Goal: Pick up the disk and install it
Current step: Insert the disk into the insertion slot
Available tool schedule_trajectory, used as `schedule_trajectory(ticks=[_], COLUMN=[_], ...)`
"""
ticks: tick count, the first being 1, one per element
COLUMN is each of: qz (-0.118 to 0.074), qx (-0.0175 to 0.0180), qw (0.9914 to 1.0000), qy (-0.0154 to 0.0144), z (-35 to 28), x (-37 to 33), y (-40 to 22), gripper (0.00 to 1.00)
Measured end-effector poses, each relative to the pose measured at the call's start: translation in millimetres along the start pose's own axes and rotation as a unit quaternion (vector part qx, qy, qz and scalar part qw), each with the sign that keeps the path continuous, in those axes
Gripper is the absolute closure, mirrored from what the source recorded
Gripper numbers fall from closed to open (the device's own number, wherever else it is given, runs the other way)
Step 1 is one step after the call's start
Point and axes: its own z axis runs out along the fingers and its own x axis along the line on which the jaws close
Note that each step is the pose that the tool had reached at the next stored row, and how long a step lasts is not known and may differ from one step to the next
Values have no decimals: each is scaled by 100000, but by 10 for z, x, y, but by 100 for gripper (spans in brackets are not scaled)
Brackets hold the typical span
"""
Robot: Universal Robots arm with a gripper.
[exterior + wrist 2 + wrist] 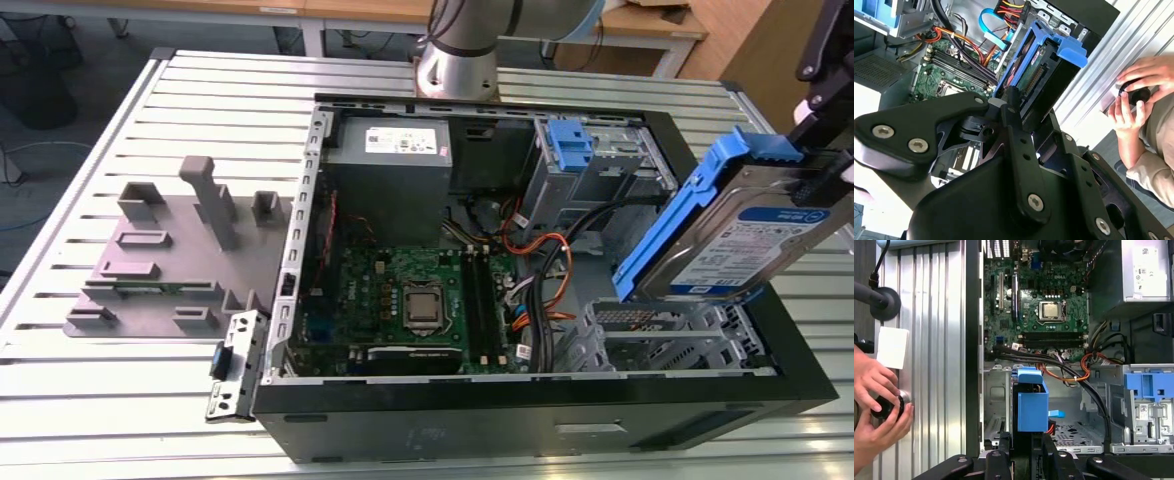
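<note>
above the open case (534, 415), tilted disk (745, 245) clamped in end effector (1022, 445)

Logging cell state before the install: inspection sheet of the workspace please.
Surface: slatted metal table, open computer case on it.
Job's things: disk held tilted above the case's drive cage.
Clutter: grey moulded fixture at the exterior view's left.
Grippers: gripper, jaws shut on the disk.
Cables: orange and black bundle inside the case.
Surroundings: a person's hands beside the table.
</note>
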Motion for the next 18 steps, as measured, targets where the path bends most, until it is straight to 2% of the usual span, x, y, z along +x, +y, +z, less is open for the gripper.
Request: schedule_trajectory(ticks=[13,18], qz=[590,740], qx=[3,3], qw=[99998,99997], qy=[7,-2], z=[54,121], x=[2,2], y=[-5,-8], gripper=[65,65])
